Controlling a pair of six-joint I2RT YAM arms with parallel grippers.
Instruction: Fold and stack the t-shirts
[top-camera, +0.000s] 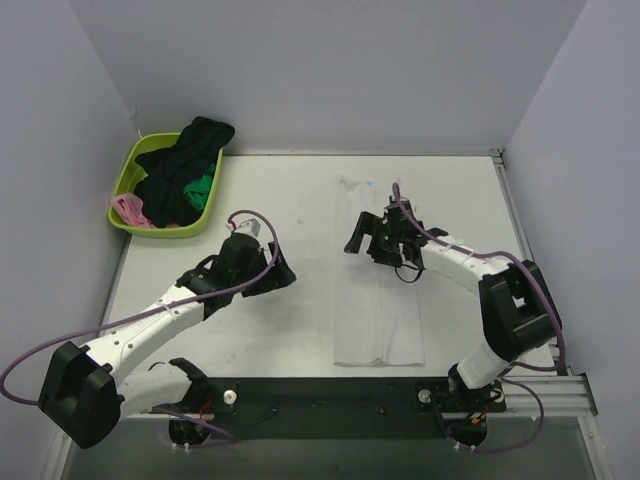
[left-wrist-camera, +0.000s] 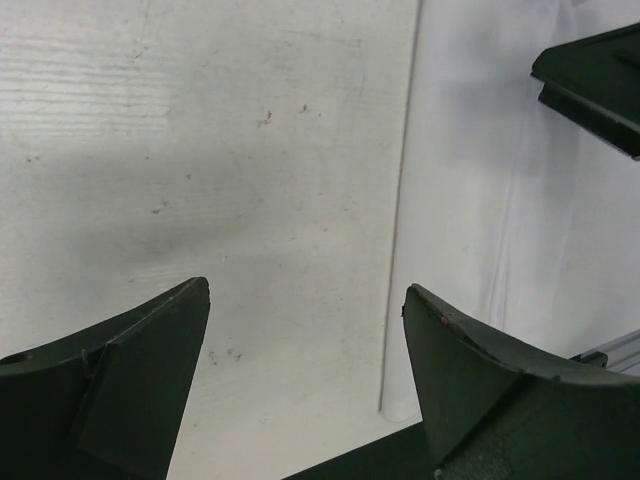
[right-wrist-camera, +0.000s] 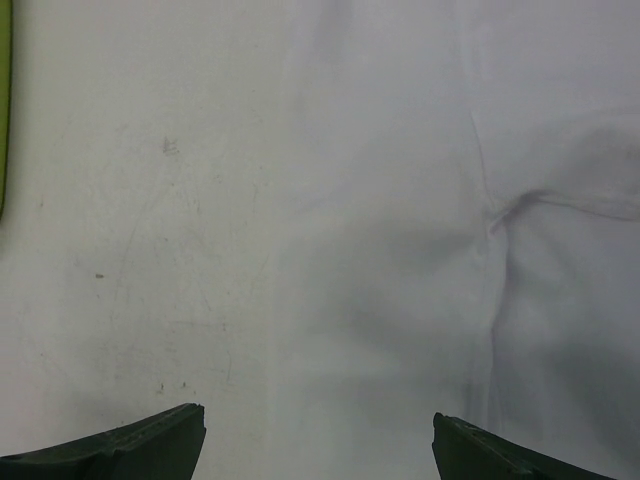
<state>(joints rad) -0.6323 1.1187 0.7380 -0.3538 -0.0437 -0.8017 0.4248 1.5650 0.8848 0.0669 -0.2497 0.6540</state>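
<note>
A large white t-shirt (top-camera: 380, 320) lies flat on the table, folded into a long narrow strip running from far to near. My left gripper (top-camera: 284, 272) is open and empty, low over bare table just left of the shirt's left edge. In the left wrist view (left-wrist-camera: 305, 290) the shirt's edge (left-wrist-camera: 500, 200) lies to its right. My right gripper (top-camera: 357, 237) is open and empty, over the shirt's left edge in its far half. In the right wrist view (right-wrist-camera: 318, 415) the shirt (right-wrist-camera: 430, 200) fills the right side. Black (top-camera: 185, 160), green (top-camera: 203, 188) and pink (top-camera: 130, 210) t-shirts lie bunched in the basket.
A lime green plastic basket (top-camera: 128, 170) stands at the table's far left corner; its rim shows in the right wrist view (right-wrist-camera: 3, 100). A finger of the right gripper (left-wrist-camera: 595, 85) shows at the top right of the left wrist view. Grey walls enclose the table.
</note>
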